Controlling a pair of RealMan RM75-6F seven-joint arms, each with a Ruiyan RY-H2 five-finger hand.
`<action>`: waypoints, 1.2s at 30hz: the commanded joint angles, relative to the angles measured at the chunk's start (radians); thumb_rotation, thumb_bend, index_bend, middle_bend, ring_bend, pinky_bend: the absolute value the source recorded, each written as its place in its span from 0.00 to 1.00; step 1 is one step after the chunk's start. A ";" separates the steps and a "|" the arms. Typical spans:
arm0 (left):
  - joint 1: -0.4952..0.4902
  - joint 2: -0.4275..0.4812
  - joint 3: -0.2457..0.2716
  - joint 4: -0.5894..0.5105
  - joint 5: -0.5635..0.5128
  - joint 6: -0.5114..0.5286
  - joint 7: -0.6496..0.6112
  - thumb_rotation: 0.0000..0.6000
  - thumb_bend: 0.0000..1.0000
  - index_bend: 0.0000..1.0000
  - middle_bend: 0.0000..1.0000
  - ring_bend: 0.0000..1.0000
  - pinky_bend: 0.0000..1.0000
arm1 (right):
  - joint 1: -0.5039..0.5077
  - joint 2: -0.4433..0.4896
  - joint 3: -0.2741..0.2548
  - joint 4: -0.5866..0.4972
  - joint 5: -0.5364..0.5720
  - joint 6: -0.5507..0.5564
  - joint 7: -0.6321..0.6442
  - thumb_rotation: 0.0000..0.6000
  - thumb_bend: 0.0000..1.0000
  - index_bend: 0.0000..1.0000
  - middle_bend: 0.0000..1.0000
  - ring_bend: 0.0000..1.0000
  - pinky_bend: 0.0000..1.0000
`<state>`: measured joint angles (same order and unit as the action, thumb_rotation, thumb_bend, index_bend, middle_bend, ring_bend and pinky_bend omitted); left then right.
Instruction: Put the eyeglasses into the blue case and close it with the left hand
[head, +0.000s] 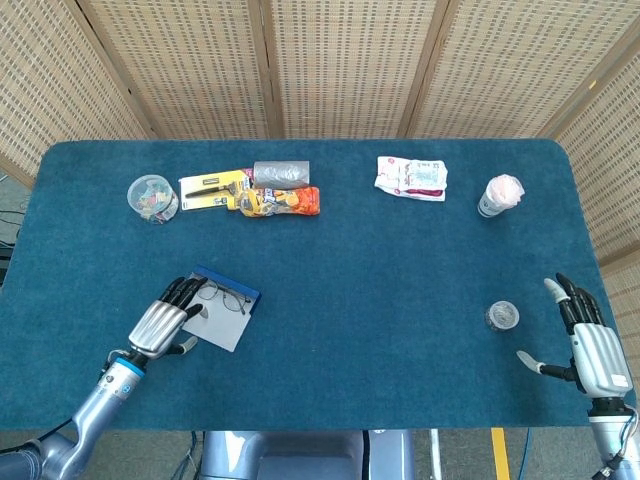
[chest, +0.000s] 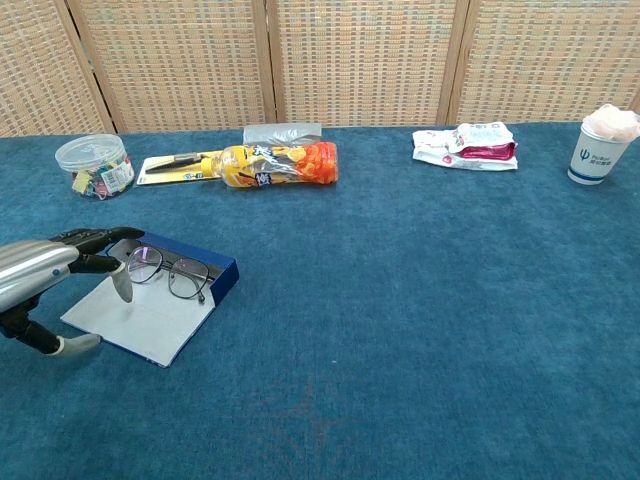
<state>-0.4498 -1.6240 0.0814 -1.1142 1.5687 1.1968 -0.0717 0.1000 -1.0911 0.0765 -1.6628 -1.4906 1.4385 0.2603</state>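
The blue case (head: 222, 309) (chest: 215, 279) lies open at the front left of the table, its pale lid (chest: 140, 318) spread flat toward me. The eyeglasses (head: 223, 296) (chest: 168, 271) sit in its blue tray. My left hand (head: 164, 319) (chest: 52, 272) hovers over the lid's left edge, fingers apart and pointing at the glasses, holding nothing. My right hand (head: 590, 345) hovers open near the table's front right corner; the chest view does not show it.
Along the back stand a tub of clips (head: 152, 197), a carded tool (head: 213, 187), an orange drink bottle (head: 281, 202), a grey packet (head: 281, 174), a white-pink pouch (head: 411, 177) and a paper cup (head: 499, 195). A small round lid (head: 501, 316) lies beside the right hand.
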 joint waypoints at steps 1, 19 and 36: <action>0.010 -0.026 0.007 0.042 0.014 0.010 -0.038 1.00 0.28 0.39 0.00 0.00 0.00 | 0.000 0.000 0.000 0.000 -0.001 0.001 0.000 1.00 0.00 0.00 0.00 0.00 0.00; 0.019 -0.086 -0.004 0.148 0.036 0.031 -0.067 1.00 0.27 0.39 0.00 0.00 0.00 | 0.000 0.000 -0.001 0.000 0.000 -0.001 0.003 1.00 0.00 0.00 0.00 0.00 0.00; 0.013 -0.085 -0.011 0.151 0.035 0.016 -0.060 1.00 0.53 0.41 0.00 0.00 0.00 | 0.000 0.000 -0.001 0.001 -0.002 0.000 0.005 1.00 0.00 0.00 0.00 0.00 0.00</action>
<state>-0.4358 -1.7097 0.0716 -0.9631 1.6047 1.2132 -0.1321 0.1004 -1.0907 0.0759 -1.6621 -1.4922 1.4388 0.2648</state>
